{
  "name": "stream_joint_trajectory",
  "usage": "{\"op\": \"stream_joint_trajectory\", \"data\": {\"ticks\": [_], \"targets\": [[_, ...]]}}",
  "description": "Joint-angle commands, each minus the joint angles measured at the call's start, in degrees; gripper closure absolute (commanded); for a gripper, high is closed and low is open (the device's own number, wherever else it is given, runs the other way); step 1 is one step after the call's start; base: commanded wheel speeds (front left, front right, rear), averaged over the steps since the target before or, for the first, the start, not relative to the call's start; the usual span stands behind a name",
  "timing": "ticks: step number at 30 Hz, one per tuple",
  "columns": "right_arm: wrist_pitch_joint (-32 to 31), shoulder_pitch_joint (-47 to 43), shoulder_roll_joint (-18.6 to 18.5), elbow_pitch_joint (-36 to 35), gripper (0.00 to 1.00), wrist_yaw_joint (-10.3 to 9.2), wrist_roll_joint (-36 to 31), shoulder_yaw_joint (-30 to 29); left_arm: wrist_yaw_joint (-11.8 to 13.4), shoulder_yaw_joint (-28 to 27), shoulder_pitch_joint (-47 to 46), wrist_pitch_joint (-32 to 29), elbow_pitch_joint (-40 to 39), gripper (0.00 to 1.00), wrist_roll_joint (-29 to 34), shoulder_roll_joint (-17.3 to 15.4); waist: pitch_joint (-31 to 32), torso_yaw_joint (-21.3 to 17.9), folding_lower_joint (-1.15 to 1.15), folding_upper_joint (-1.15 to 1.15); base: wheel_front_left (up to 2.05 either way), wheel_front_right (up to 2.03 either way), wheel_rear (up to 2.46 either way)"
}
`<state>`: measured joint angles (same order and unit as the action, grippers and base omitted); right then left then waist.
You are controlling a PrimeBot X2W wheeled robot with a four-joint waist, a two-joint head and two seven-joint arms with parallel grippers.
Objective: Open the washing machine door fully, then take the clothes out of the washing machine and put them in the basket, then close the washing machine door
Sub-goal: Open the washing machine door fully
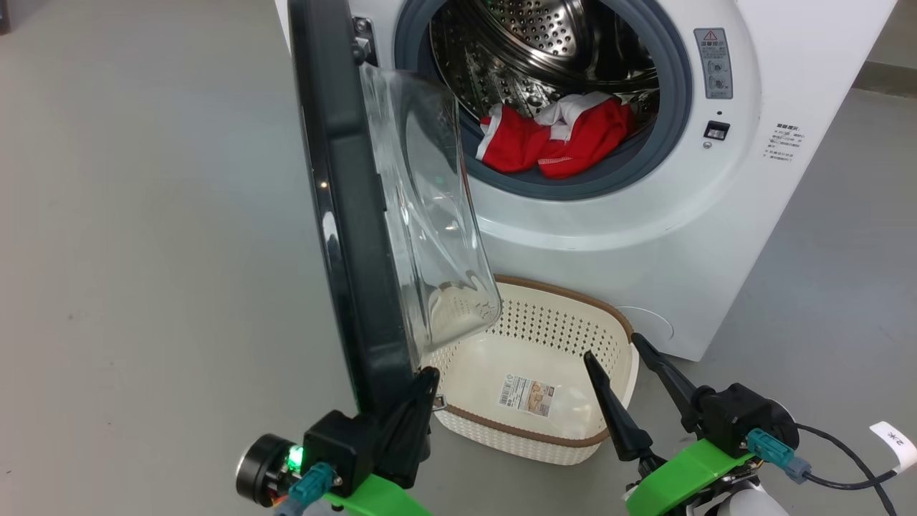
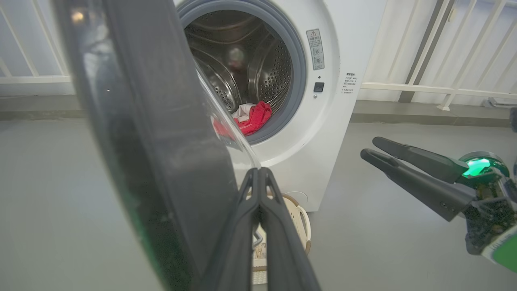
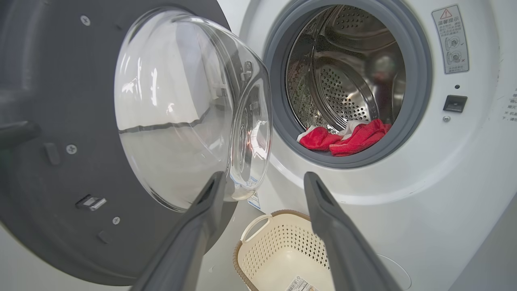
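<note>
The washing machine (image 1: 645,236) stands with its door (image 1: 344,215) swung about half open, edge-on in the head view, glass bowl (image 1: 430,215) facing the drum. Red and white clothes (image 1: 566,136) lie at the front of the drum, also in the wrist views (image 2: 252,117) (image 3: 347,139). The basket (image 1: 573,292) sits on the floor below the opening, holding no clothes. My left gripper (image 1: 428,376) is shut, its fingers (image 2: 264,194) pressed together right beside the door's lower edge (image 2: 153,141). My right gripper (image 1: 610,346) hangs open over the basket's near right corner (image 3: 278,250).
Grey floor (image 1: 143,251) spreads to the left and right of the washer. A white railing (image 2: 424,87) runs behind it. A black cable with a white tag (image 1: 892,437) trails from my right wrist. The door's glass bowl overhangs the basket's left end.
</note>
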<state>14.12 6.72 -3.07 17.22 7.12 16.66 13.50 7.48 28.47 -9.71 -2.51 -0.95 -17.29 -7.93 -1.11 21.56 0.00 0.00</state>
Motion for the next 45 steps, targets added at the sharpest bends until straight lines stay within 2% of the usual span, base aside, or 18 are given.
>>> {"op": "stream_joint_trajectory", "data": {"ticks": [1,12,32,45], "targets": [[0.5,2.1,0.2,-1.1,0.00,0.36,0.4,1.2,0.5,-1.9,-3.0,0.3,-0.7,1.00,0.8,-0.5,0.0,0.0,0.00,0.00,0.00,0.00,0.00],[0.4,2.0,0.2,-1.1,0.00,0.36,0.3,1.2,2.7,-3.8,-3.2,2.4,0.9,1.00,0.6,-0.6,0.0,0.2,0.00,0.00,0.00,0.00,0.00],[-0.1,1.2,0.2,-1.6,0.00,0.36,-0.2,0.4,7.1,-9.5,0.3,2.1,-2.1,1.00,-0.6,-4.5,0.1,4.1,0.00,0.00,0.00,0.00,0.00],[-1.3,0.8,0.2,-2.8,0.00,0.36,-1.1,0.5,9.2,-13.3,0.5,2.7,0.5,1.00,-1.9,-6.4,-0.4,4.7,0.00,0.00,0.00,0.00,0.00]]}}
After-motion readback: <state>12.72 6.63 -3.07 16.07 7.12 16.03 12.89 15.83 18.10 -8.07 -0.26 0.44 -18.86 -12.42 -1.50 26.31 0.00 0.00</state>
